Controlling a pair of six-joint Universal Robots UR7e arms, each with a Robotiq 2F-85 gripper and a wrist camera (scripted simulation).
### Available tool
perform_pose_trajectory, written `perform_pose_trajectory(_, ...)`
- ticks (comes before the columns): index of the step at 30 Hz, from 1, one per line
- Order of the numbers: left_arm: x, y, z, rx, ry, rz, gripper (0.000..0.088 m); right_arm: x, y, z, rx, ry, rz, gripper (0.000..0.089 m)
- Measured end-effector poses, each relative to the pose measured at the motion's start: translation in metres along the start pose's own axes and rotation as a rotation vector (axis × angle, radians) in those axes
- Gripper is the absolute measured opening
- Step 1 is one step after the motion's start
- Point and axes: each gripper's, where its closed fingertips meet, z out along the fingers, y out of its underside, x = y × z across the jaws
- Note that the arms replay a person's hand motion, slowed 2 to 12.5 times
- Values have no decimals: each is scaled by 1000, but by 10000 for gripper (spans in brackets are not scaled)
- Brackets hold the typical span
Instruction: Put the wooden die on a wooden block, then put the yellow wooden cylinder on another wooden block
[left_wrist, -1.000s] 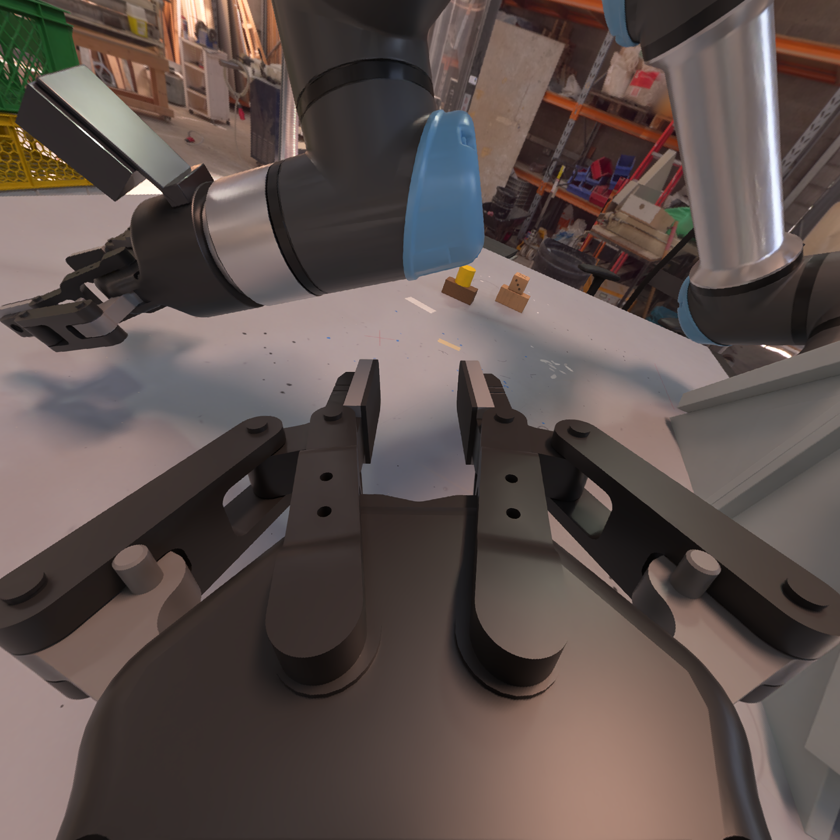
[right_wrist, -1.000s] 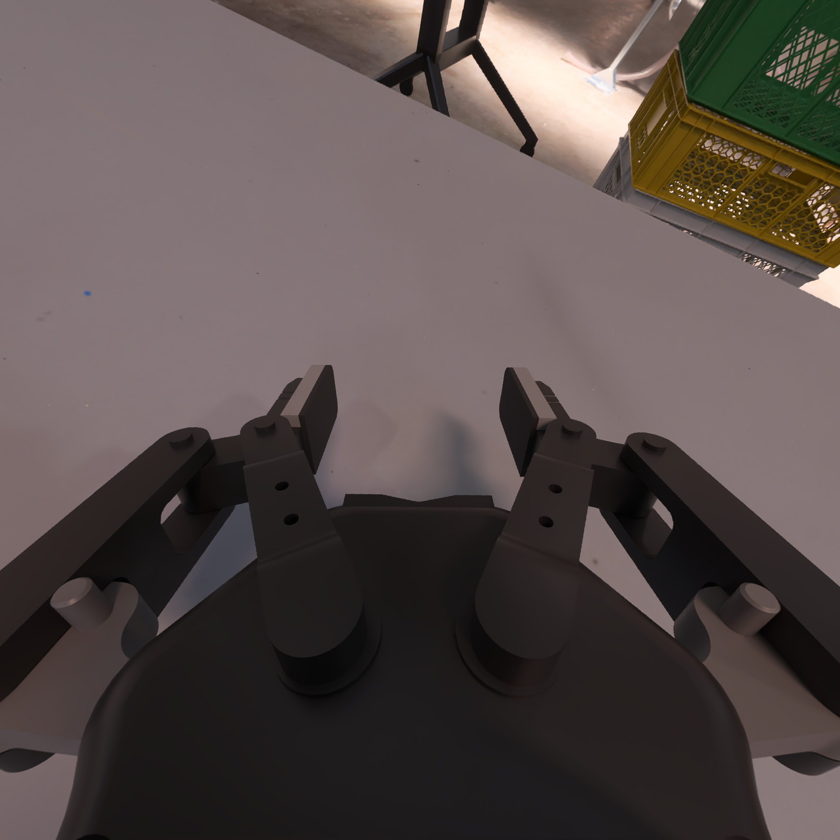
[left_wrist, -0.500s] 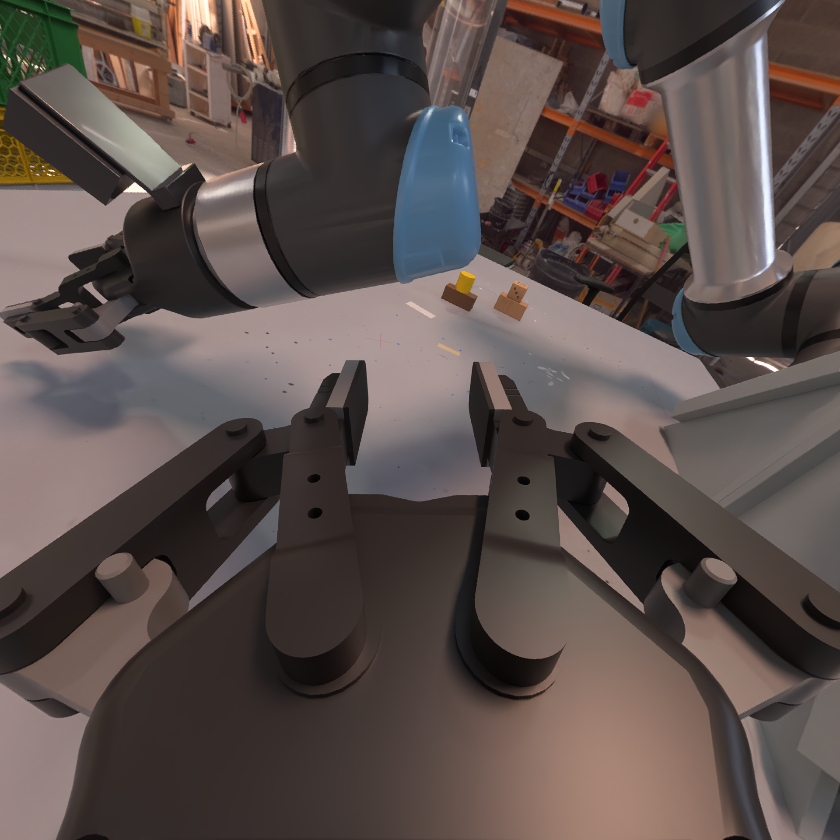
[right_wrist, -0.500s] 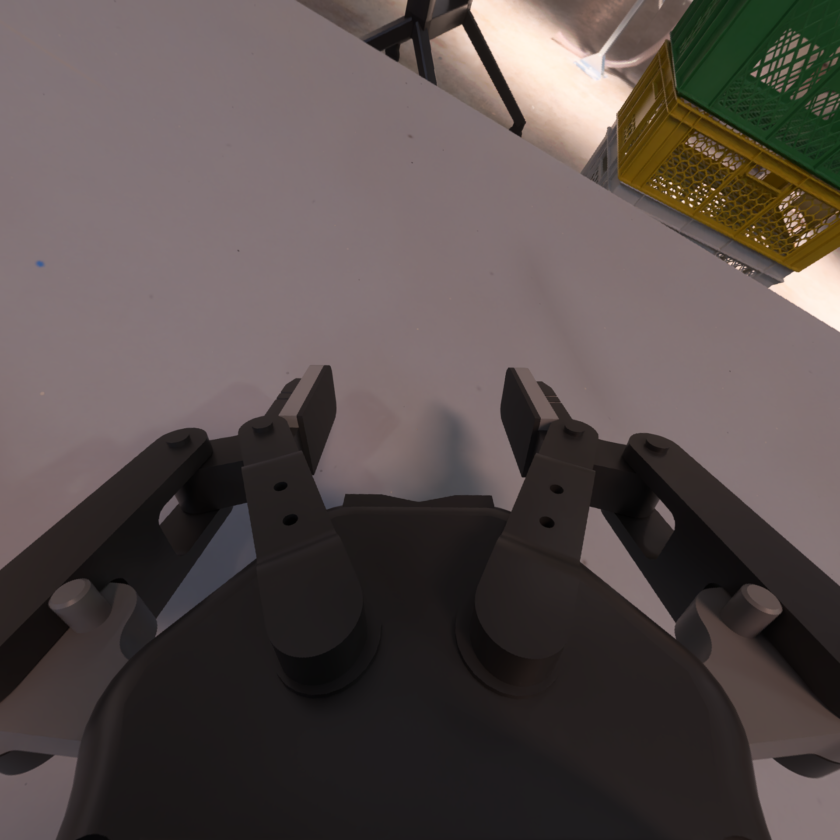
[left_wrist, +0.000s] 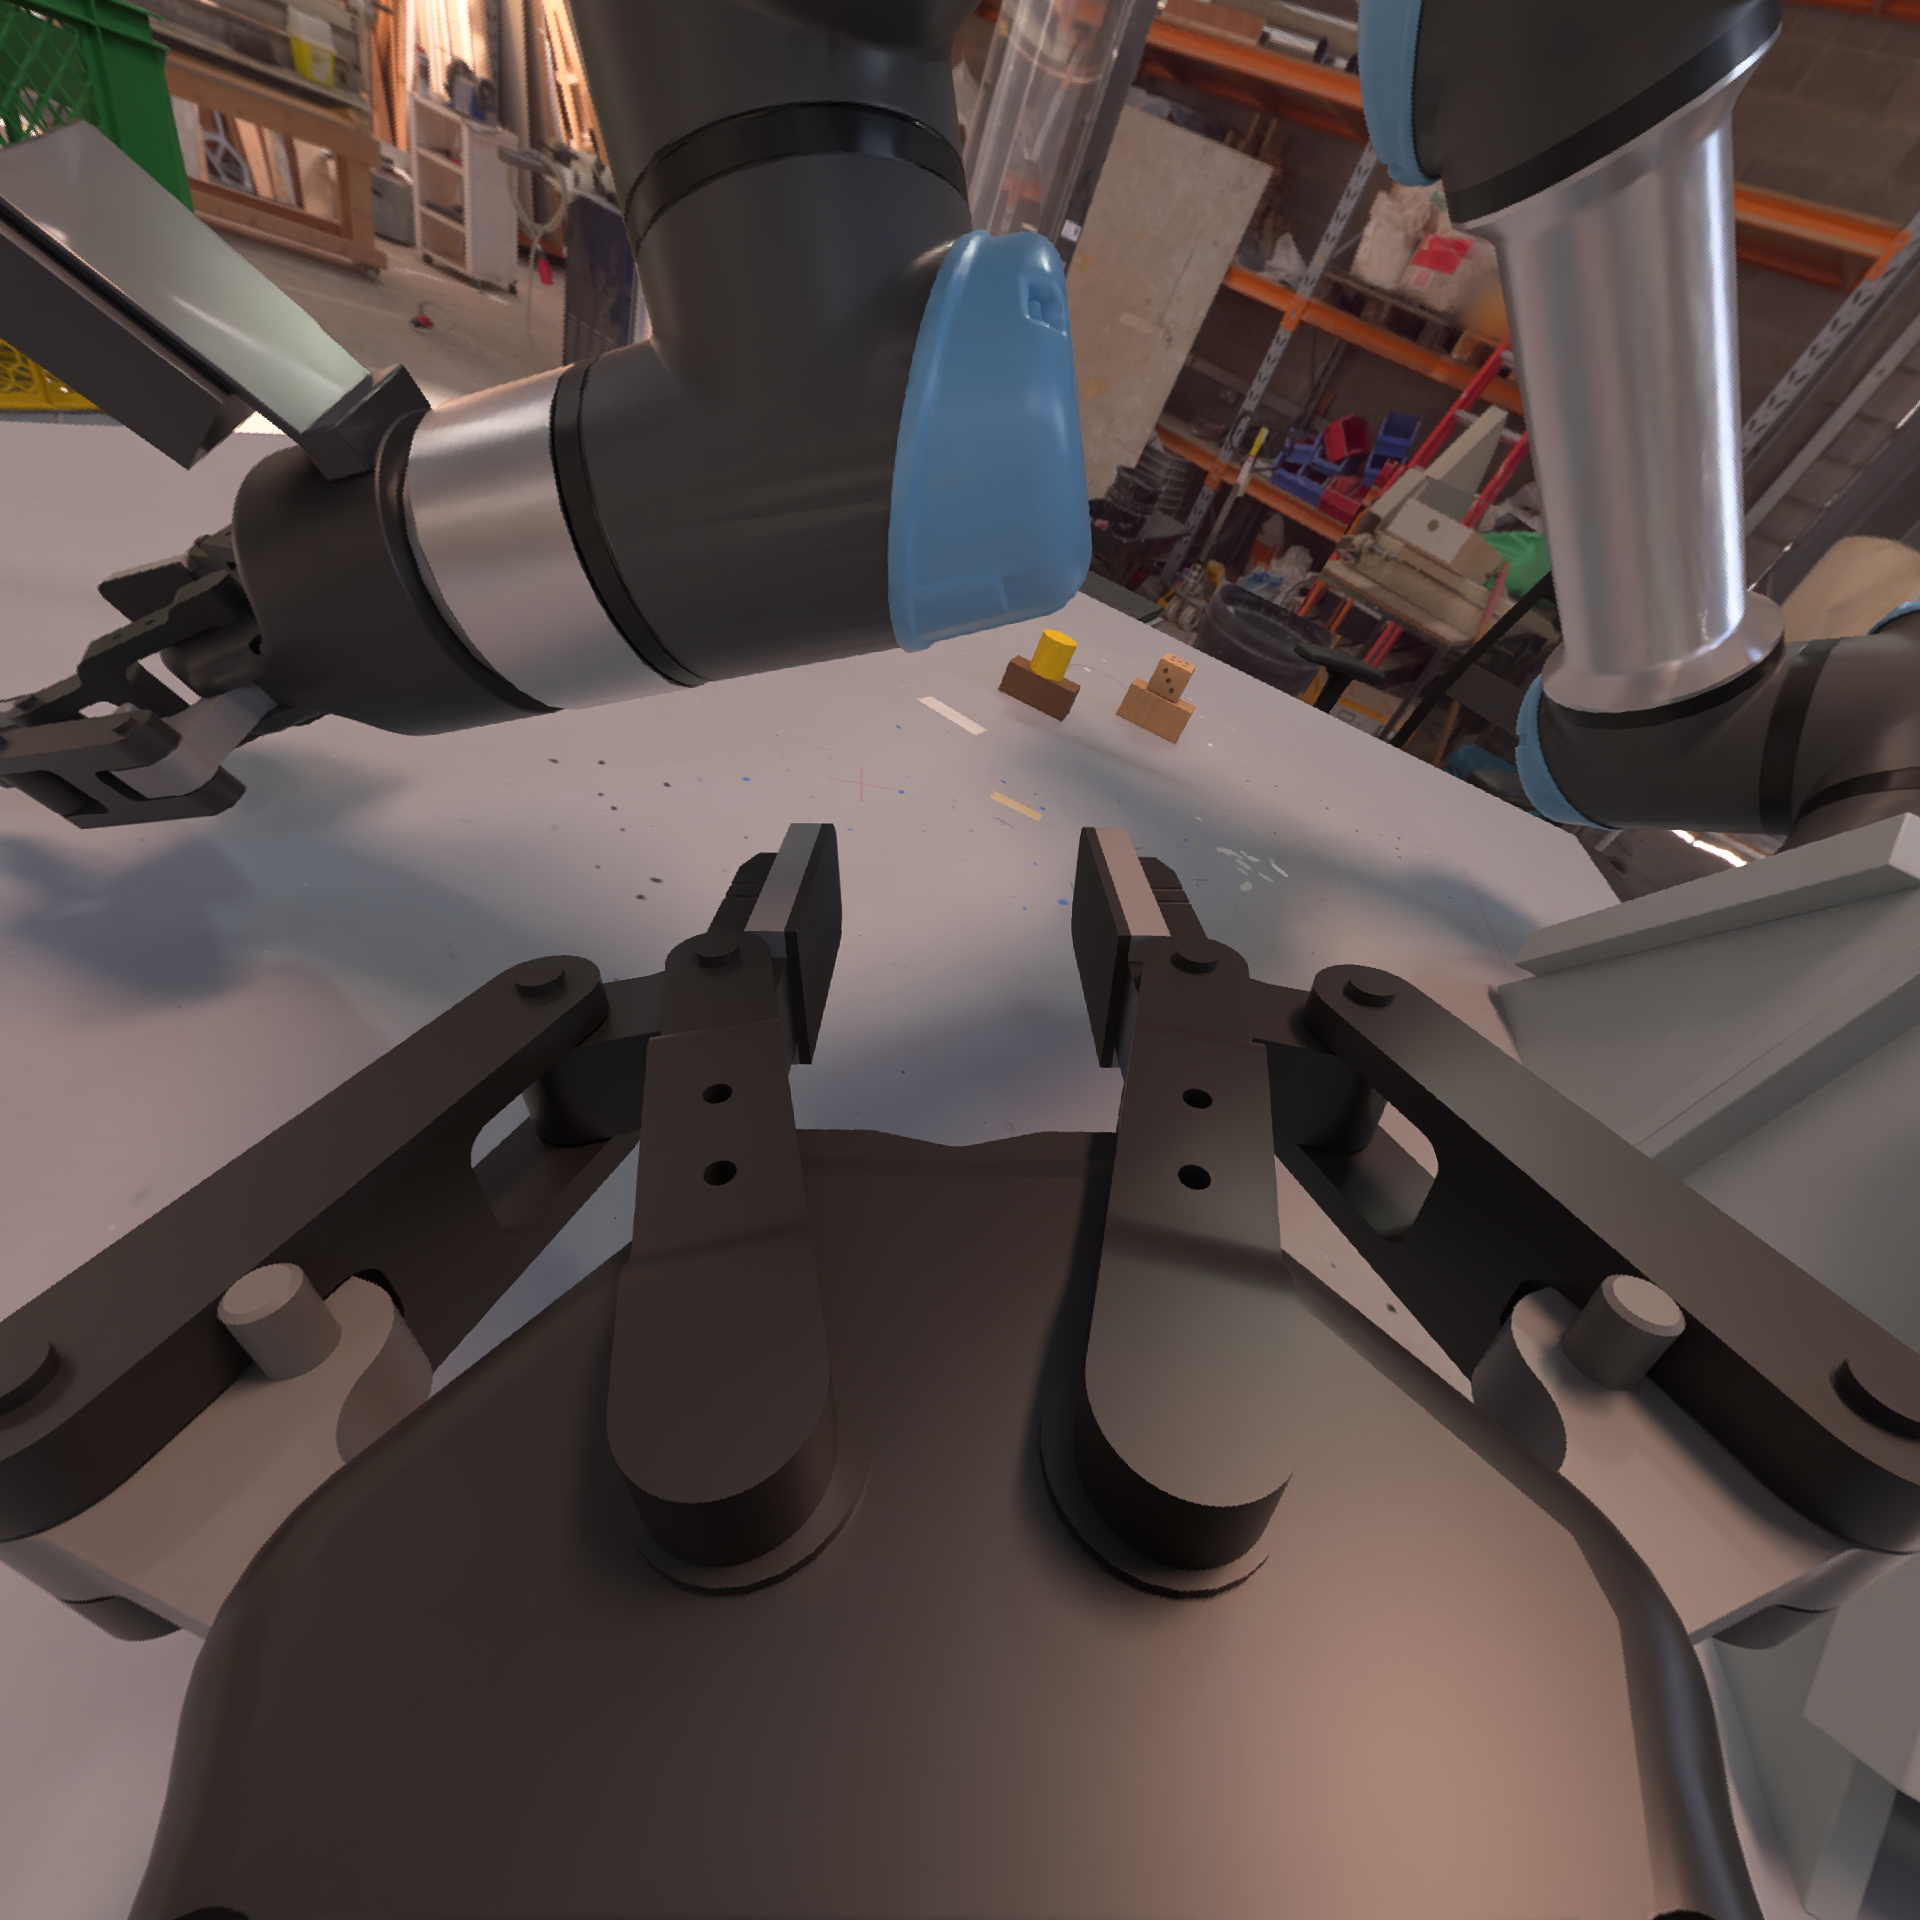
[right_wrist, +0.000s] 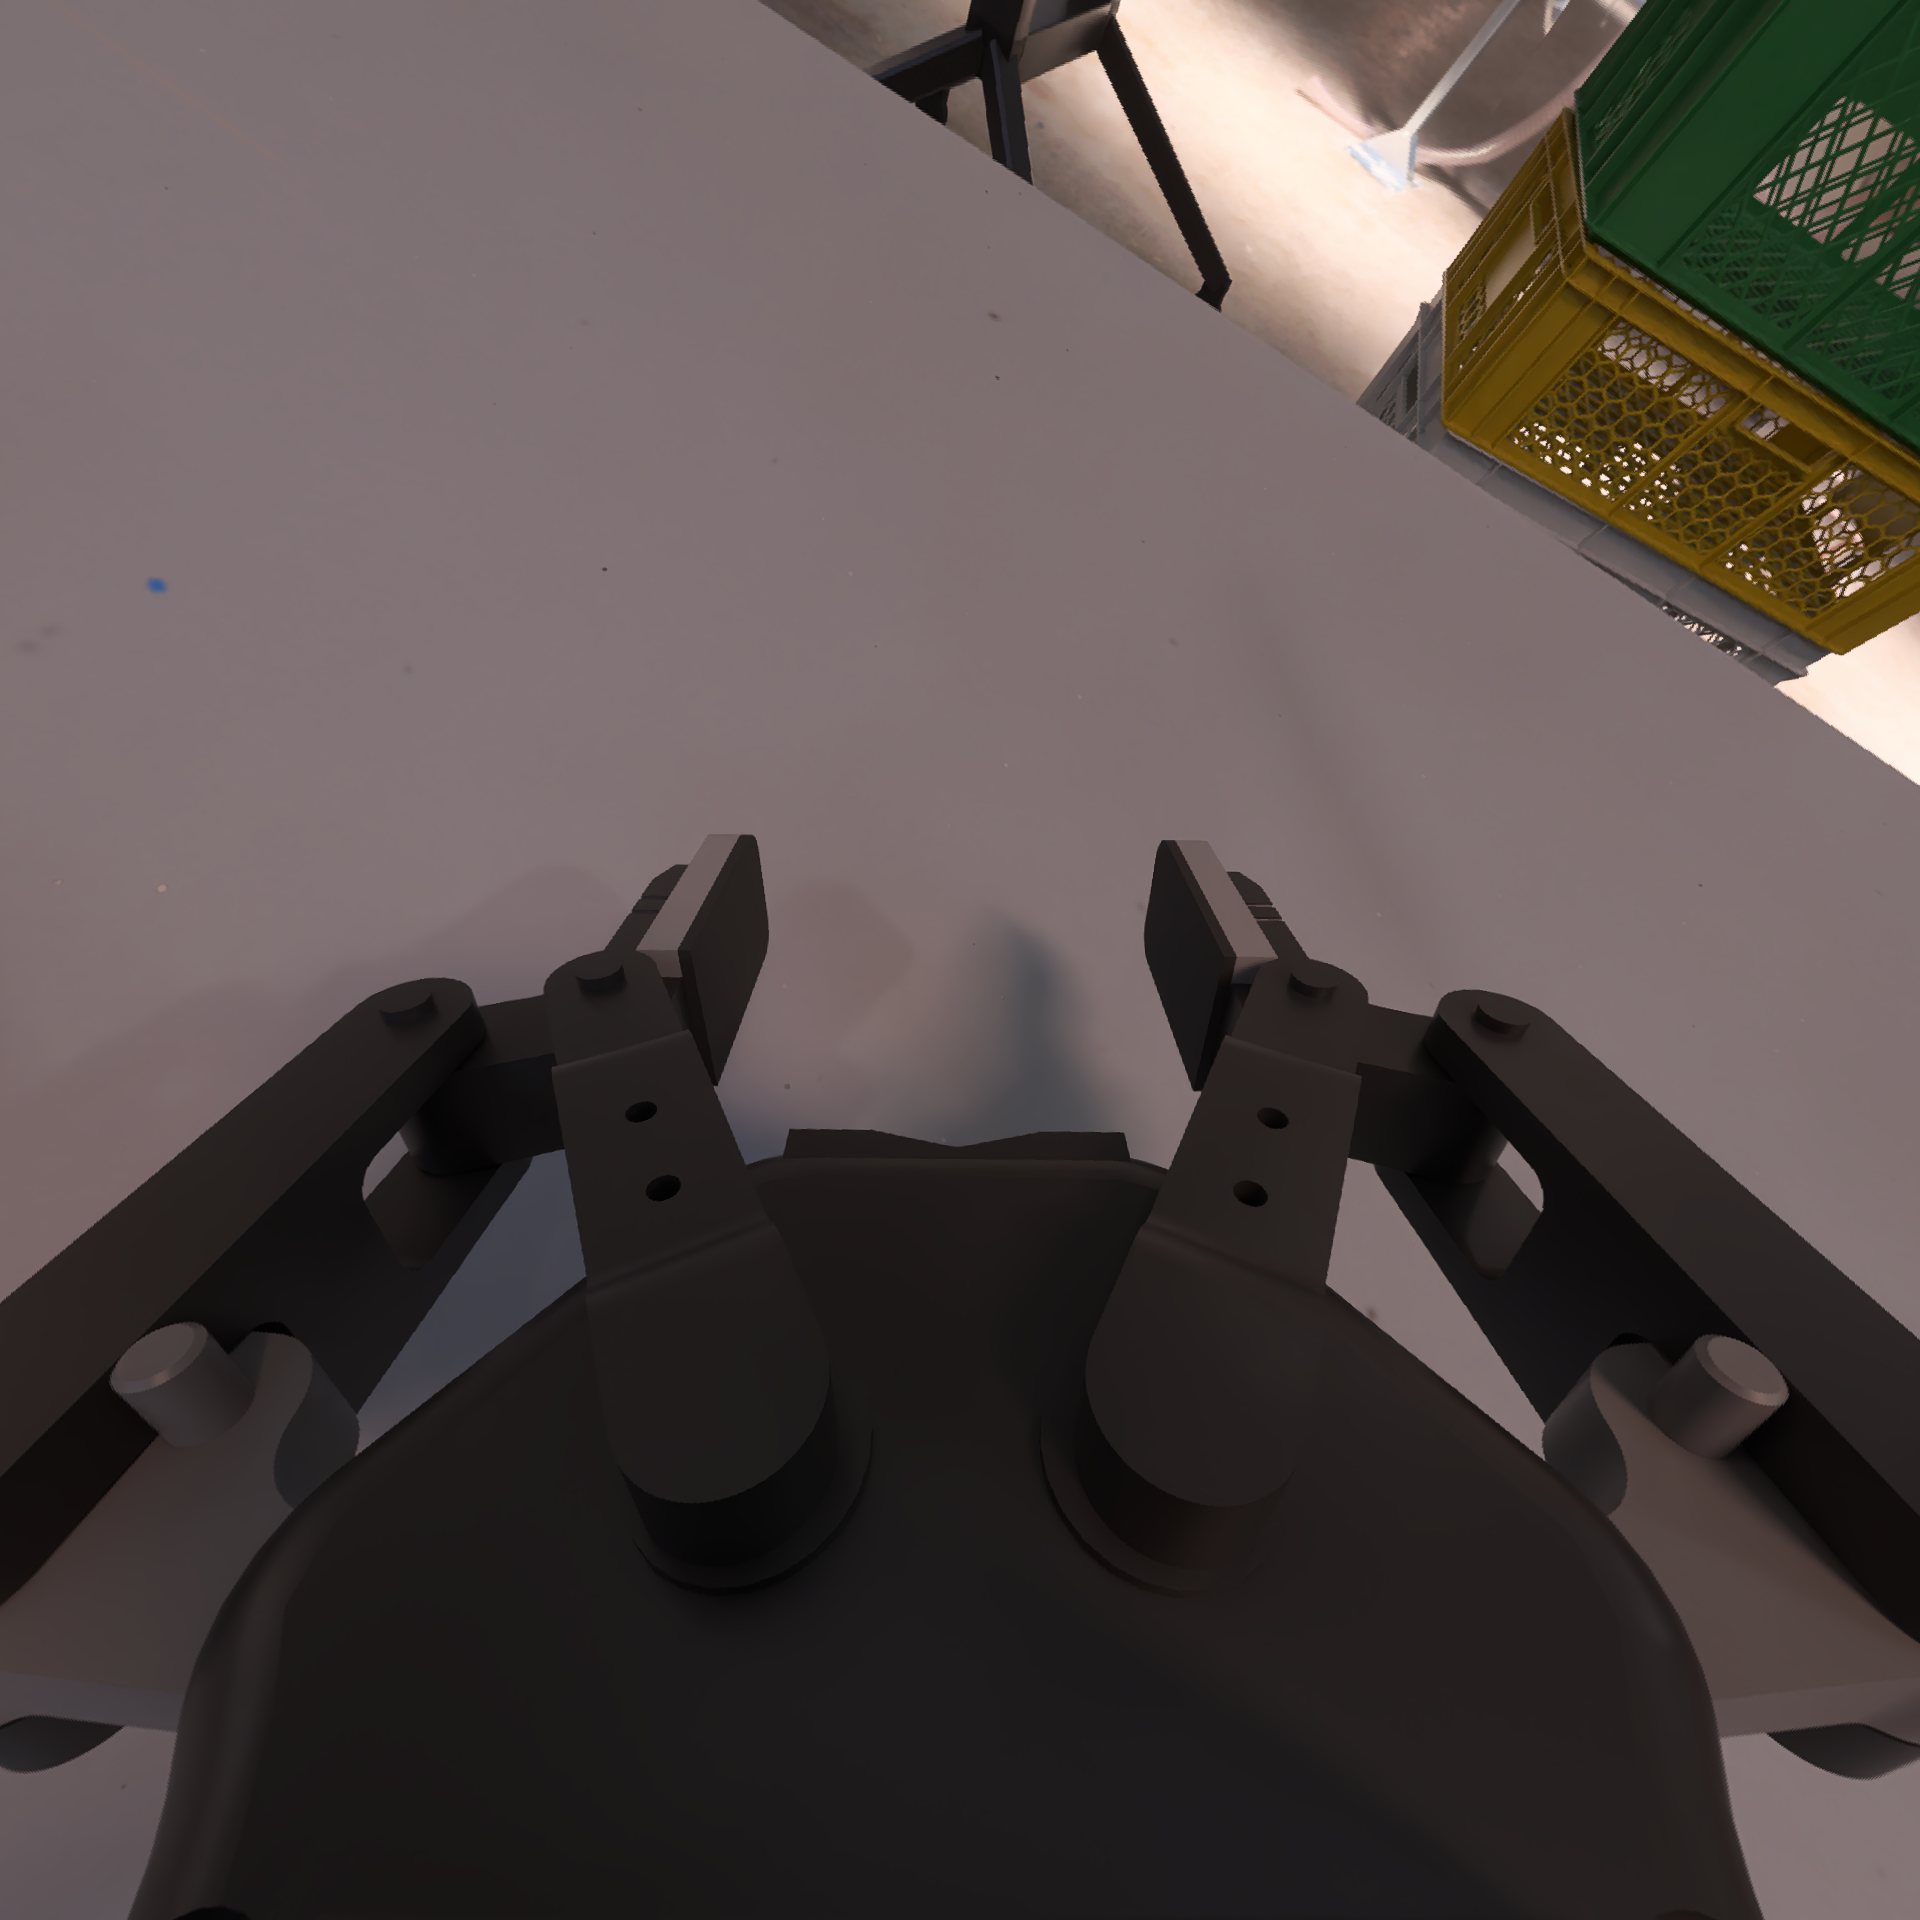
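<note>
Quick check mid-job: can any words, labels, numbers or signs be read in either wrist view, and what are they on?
No text can be read in either view.
die: only dots, no numerals.
background shelves: any labels are too small and blurred to read.
yellow crate and green crate: no writing visible.

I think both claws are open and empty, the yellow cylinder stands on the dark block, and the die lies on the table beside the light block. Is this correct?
Not quite. In the left wrist view the die sits on top of the light block, not on the table. The rest holds: the yellow cylinder stands on the dark block, and the left claw and right claw are open and empty.
</note>
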Motion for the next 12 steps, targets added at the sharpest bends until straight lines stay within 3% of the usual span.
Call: perform_pose_trajectory(12, -2, -1, -2, 8, -5, -4, 410, -5, -7, 2, -7, 23, -93, 642)
